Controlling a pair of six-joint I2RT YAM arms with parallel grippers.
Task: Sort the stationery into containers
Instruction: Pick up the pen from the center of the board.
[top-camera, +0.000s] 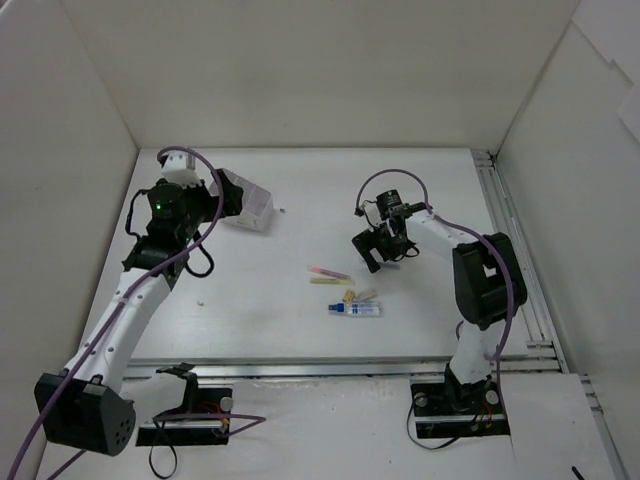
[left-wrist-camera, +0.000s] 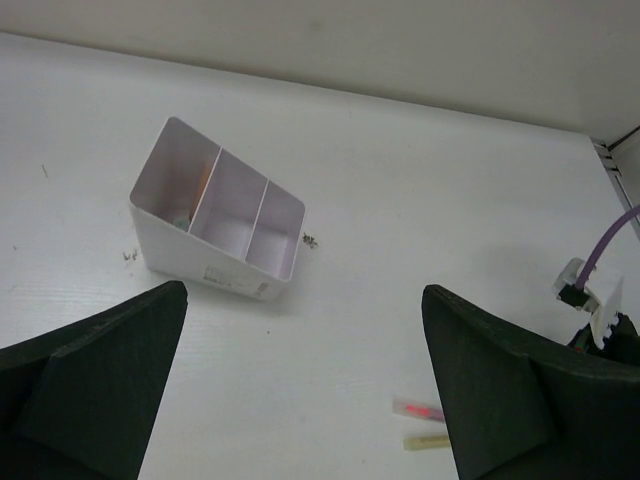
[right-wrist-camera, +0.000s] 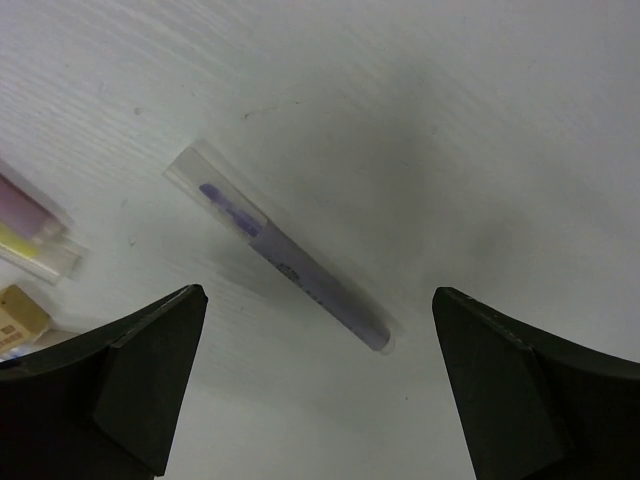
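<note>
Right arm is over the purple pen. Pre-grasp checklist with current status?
1. Right gripper open: ok.
2. Purple pen lies flat, centred under it, not yet touched: ok.
3. Pink pen and yellow pen lie apart from the purple pen: ok.
4. Left gripper open and empty: ok.
5. White box standing open side up, nothing over its compartments: ok.
6. Right gripper low enough to close on the purple pen: cannot tell.
</note>
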